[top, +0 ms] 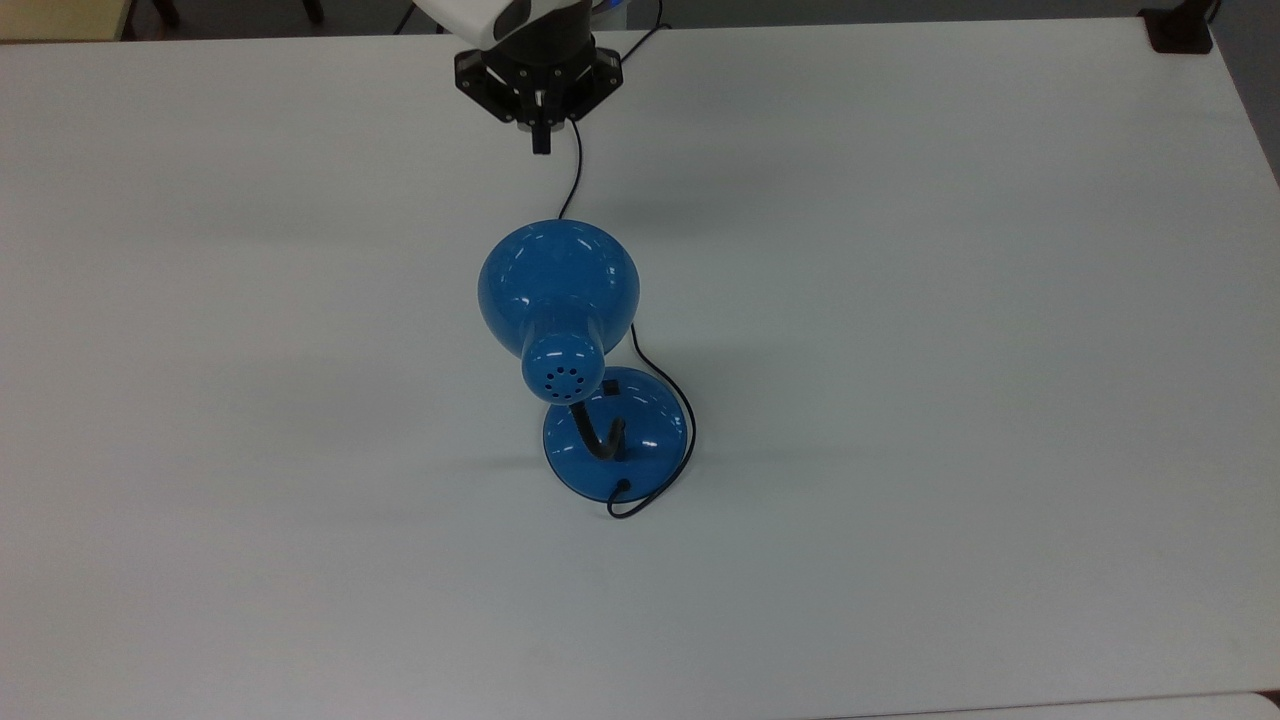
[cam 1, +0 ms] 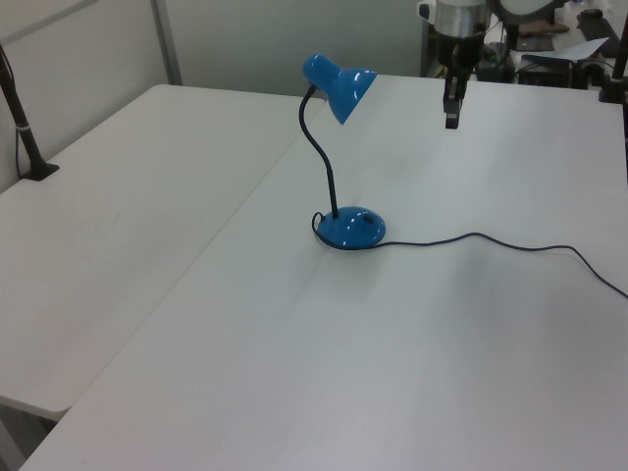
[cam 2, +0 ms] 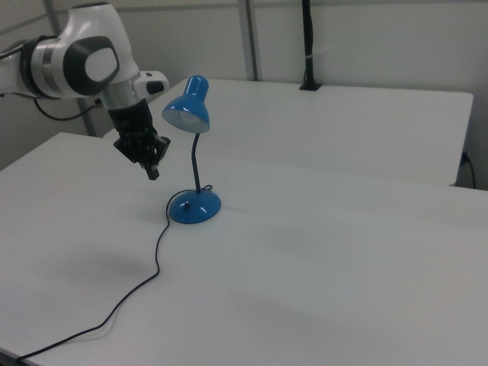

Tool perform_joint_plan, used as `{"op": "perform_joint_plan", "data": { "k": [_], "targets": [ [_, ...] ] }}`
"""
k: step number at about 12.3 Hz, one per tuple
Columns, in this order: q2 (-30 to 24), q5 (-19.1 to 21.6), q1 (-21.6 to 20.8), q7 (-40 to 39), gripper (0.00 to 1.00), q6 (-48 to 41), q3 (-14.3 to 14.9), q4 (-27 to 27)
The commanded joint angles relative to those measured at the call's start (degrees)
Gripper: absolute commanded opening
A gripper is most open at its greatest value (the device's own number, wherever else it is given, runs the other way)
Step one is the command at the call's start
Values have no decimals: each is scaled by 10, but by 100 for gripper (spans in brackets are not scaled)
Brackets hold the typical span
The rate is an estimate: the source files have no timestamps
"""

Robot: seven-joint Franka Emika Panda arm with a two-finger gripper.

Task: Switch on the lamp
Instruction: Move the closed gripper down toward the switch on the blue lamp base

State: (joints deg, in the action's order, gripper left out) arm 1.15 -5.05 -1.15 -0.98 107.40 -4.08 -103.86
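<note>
The lamp stands in the middle of the white table (top: 950, 350), unlit. It has a glossy blue shade (top: 558, 280) with vent holes, a black gooseneck (cam 1: 324, 167) and a round blue base (top: 650, 430). A small black switch (top: 610, 386) sits on the base. The lamp's shade (cam 1: 343, 86) tilts toward the arm, and its base (cam 2: 194, 207) rests flat. My gripper (top: 540, 146) hangs in the air beyond the shade, above the thin black cord (top: 576, 170), with its fingers shut on nothing. My gripper (cam 1: 450, 121) is to the right of the shade in the left view and apart from it; in the right view my gripper (cam 2: 153, 172) is to the shade's left.
The cord (cam 1: 491, 238) runs from the base across the table to the left view's right edge. A black clamped post (cam 2: 307, 46) stands at the far side of a second table, and a black clamp (top: 1180, 30) sits at the top view's upper right corner.
</note>
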Motion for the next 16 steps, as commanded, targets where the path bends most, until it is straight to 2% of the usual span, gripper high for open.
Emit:
{"op": "perform_joint_plan", "data": {
  "k": [1,5,8,16],
  "targets": [
    [7,8,-7,-4,0,108,3,-62],
    [59,8,-7,-4,0,194,3,-67],
    [84,8,-9,-4,0,301,3,-86],
    [157,8,-28,0,0,456,-2,-89]
  ]
}}
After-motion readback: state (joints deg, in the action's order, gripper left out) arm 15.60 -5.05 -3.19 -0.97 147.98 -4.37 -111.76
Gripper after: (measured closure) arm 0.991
